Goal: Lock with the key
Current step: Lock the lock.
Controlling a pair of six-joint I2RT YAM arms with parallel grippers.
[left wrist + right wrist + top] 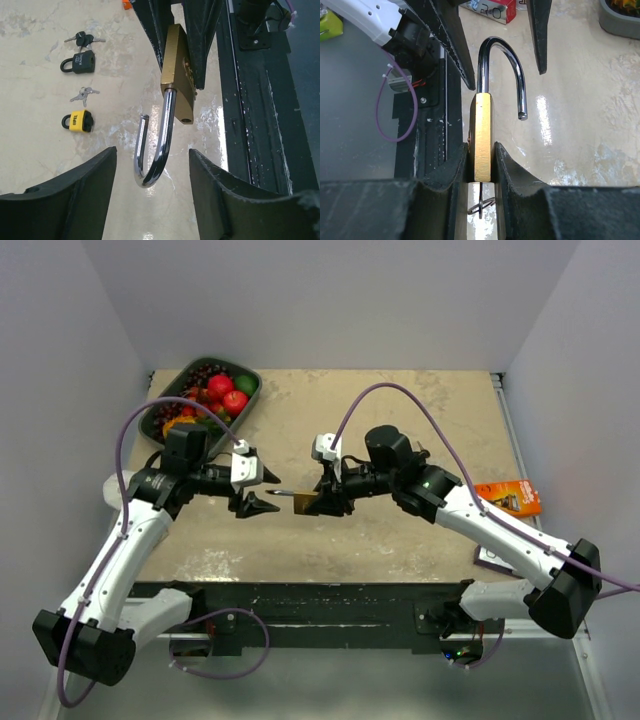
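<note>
— Where's the lock?
— Over the middle of the table. The right gripper [322,502] clamps the brass padlock [308,502] by its body, its open shackle [167,125] pointing left.
— And the left gripper [270,490]?
— Spread wide, one finger on each side of the shackle, not touching it. A metal loop [481,205] hangs under the body, maybe the key ring.

Here's the beige, marbled counter [400,400], glossy enough to throw back the light, with a dark fruit tray [250,392] sitting at its far left corner and an orange box [510,497] lying flat at the right edge. The left wrist view picks out a black padlock [78,63] resting on the surface with its bunch of keys [82,37] just beside it. Near that lies a yellow padlock [77,121], a second set of keys [85,93] between the two locks.
</note>
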